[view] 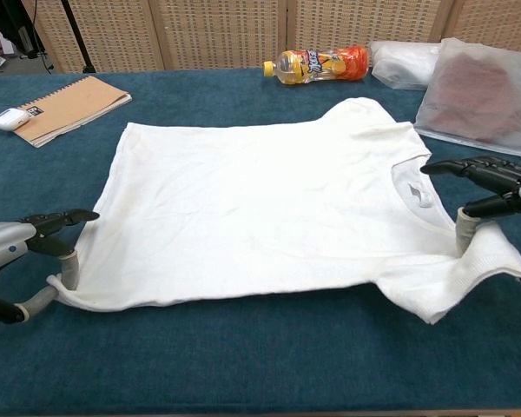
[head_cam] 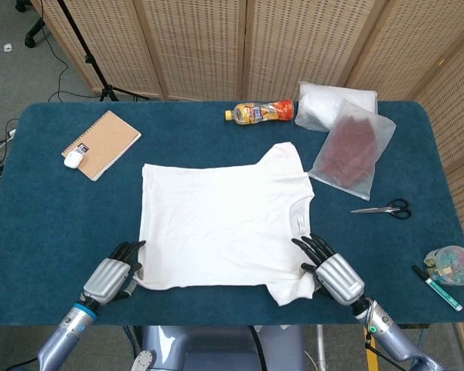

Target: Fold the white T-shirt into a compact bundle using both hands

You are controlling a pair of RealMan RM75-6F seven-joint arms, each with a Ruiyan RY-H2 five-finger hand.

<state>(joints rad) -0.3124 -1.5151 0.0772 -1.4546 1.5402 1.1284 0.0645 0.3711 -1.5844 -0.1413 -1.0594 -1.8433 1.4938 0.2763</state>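
The white T-shirt (head_cam: 220,224) lies flat mid-frame on the tabletop (head_cam: 54,209). Left robot hand (view: 22,252) pinches its hem corner; right robot hand (view: 495,204) pinches the near sleeve. Thin pinches may slip when lifted.

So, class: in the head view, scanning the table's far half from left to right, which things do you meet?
Earbud case → notebook → drink bottle → clear bag with red contents → scissors
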